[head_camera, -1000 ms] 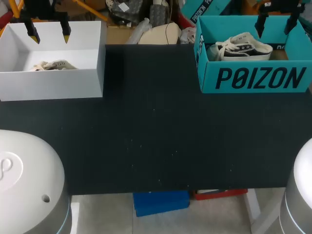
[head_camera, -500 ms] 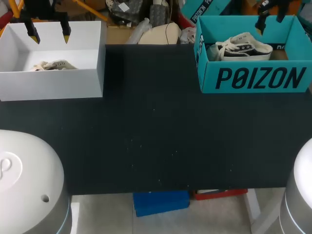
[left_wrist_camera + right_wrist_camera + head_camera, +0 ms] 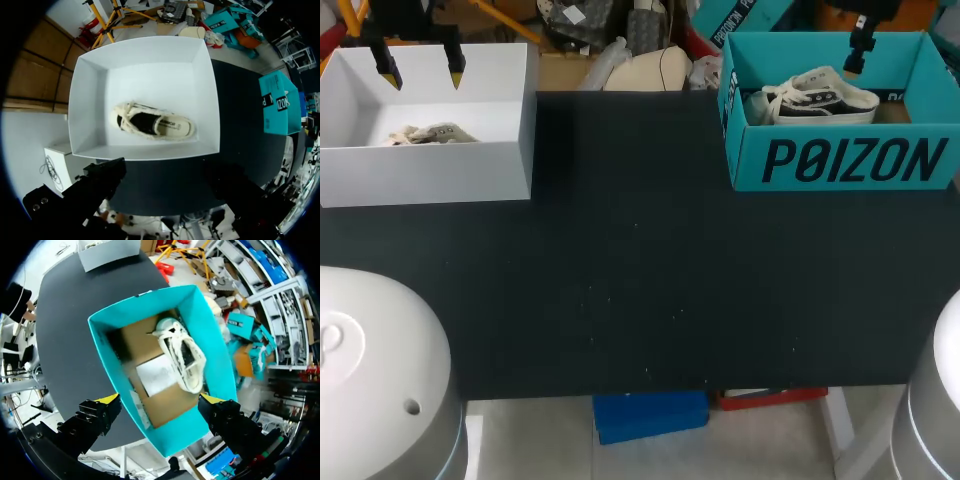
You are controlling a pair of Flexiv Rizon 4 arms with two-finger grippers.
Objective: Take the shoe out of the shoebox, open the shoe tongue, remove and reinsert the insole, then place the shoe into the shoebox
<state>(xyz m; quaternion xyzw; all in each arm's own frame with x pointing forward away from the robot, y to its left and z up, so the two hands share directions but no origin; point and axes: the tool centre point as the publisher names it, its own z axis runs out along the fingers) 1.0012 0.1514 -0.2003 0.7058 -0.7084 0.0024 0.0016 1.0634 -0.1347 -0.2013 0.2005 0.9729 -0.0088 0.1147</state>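
While hanging above the teal shoebox, have turned the right gripper at the wrist over the last second: showed two yellow tips side by side in the head view then, shows just one finger now. Reads as squaring the fingers to the sneaker before a descent, so still on the very first step, with nothing lifted out and every later step ahead.

Kept spread wide, holding nothing, with the box's near end below and between the two tips. Find the sneaker ahead of and under the gripper, resting on the cardboard floor hard against one long wall, just beside a white paper sheet. Runs lengthwise away from the gripper, a little slanted, roughly square to the line joining the fingertips, so suited to a pinch across the width rather than end to end. Shows loose laces bunched at the end farther from the gripper and a rounded white end nearer; cannot say firmly which end carries the toe.

Have held the left gripper in place above the white box, open wide and empty, over a second sneaker lying along the line between its fingers.
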